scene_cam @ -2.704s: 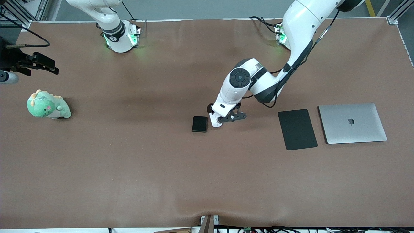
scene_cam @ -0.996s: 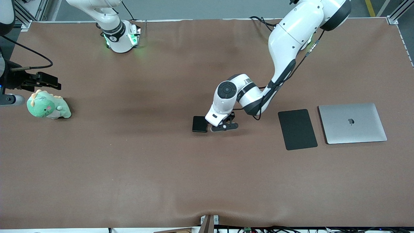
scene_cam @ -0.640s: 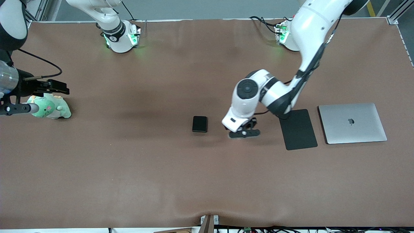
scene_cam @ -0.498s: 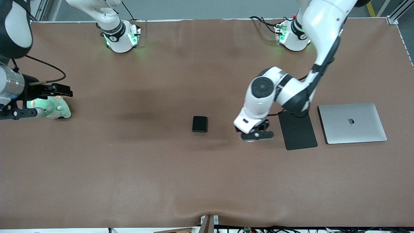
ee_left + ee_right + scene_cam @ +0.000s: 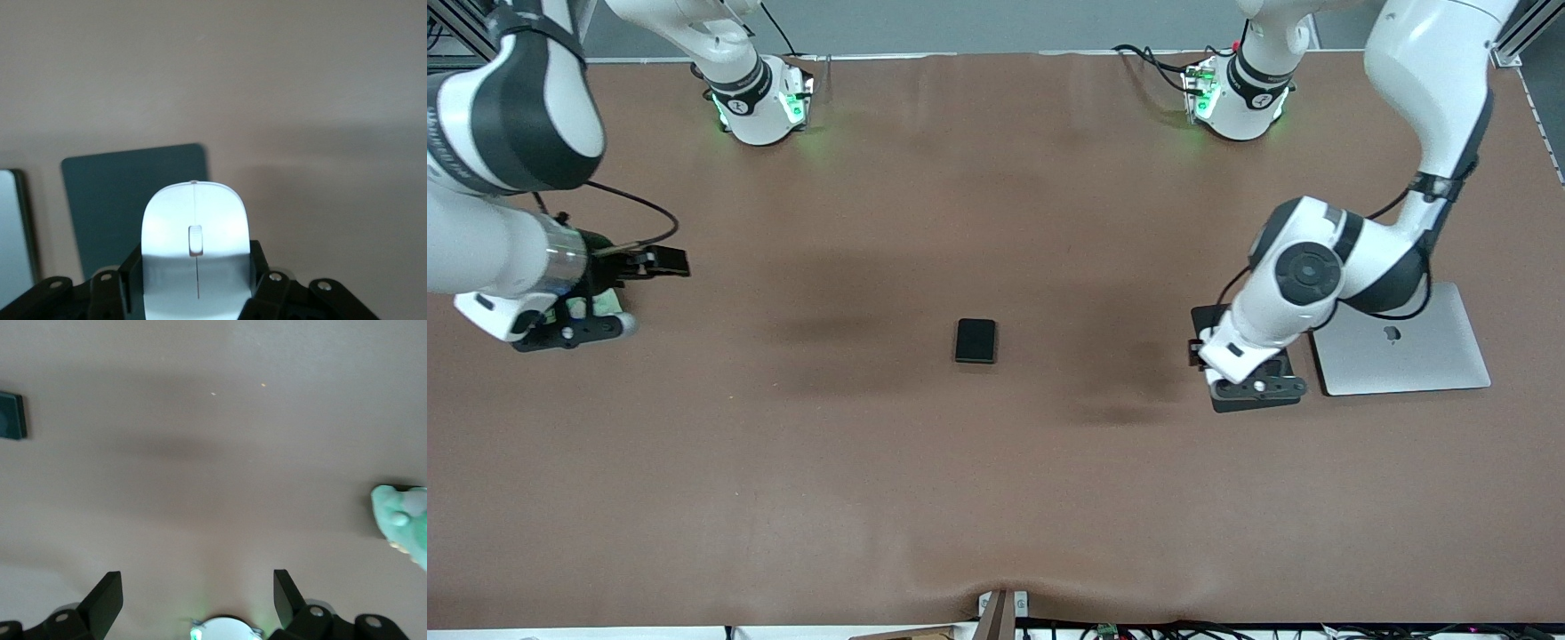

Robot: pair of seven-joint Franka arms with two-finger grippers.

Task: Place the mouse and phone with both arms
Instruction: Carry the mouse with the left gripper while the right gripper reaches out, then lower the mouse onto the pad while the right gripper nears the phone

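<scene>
The left gripper [image 5: 1254, 384], fingers clamped on the mouse [image 5: 195, 243], hovers over the pad [image 5: 133, 200]; lowering comes next. The right gripper [image 5: 197, 600], wide open and empty, hangs above the surface [image 5: 996, 498]; the phone [image 5: 975, 340] lies at its 10 o'clock.

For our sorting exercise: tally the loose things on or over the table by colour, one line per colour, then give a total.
Black: 2, phone and pad
White: 1, mouse, held in the left claw over the pad
Silver: 1, laptop
Green: 1, toy
Total: 5
</scene>
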